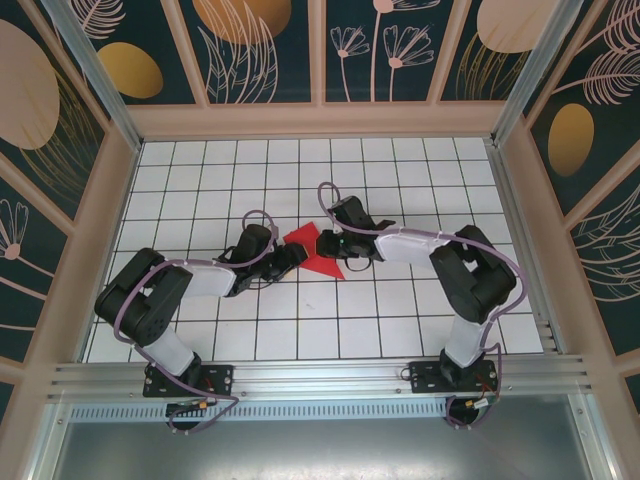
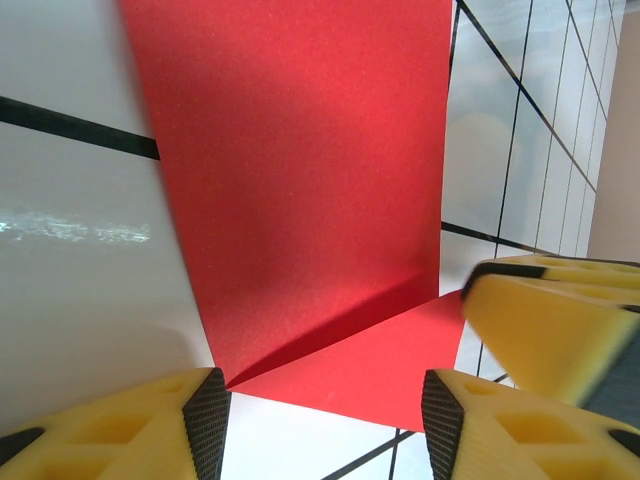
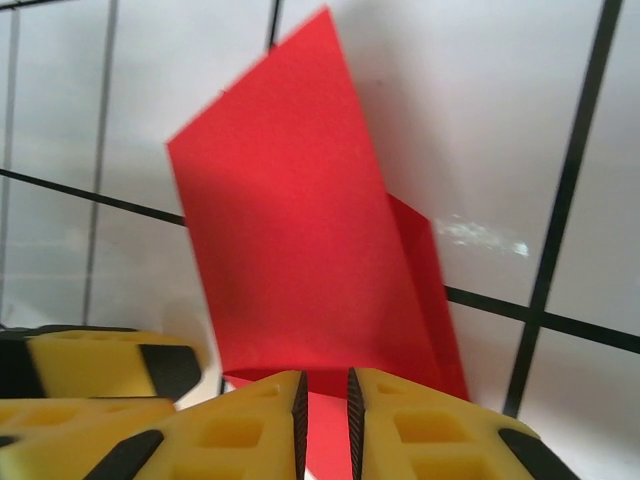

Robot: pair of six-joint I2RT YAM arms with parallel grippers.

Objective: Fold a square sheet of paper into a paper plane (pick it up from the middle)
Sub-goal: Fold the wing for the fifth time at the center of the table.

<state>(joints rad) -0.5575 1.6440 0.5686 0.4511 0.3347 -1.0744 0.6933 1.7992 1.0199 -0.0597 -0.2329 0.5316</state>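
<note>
Because the square sheet of paper (image 1: 320, 255) was thin and light, it would bend at a touch, slide readily on a glossy surface and keep any crease pressed into it. I judged it best pinched along a folded edge or near its middle, where doubled layers gave some stiffness, and not by a loose corner that could flop or tear. It lay about the centre of the tabletop (image 1: 400, 330), well apart from every edge, as a partly folded bright red shape. One plain matt panel stood tilted up from a sharp crease, while a smaller triangular flap lay flat below it. The left gripper (image 2: 325, 430) had its jaws apart, its black-padded yellow fingers (image 2: 205, 420) set to either side of the sheet's lower corner, seemingly without touching it. The right gripper (image 3: 325, 400), just across the sheet, held its black pads only a sliver apart, with the paper's bottom edge at that slit but not visibly pinched. Under everything ran glossy white tiles ruled with thin black lines, framed by pale wooden walls (image 1: 320, 120).
</note>
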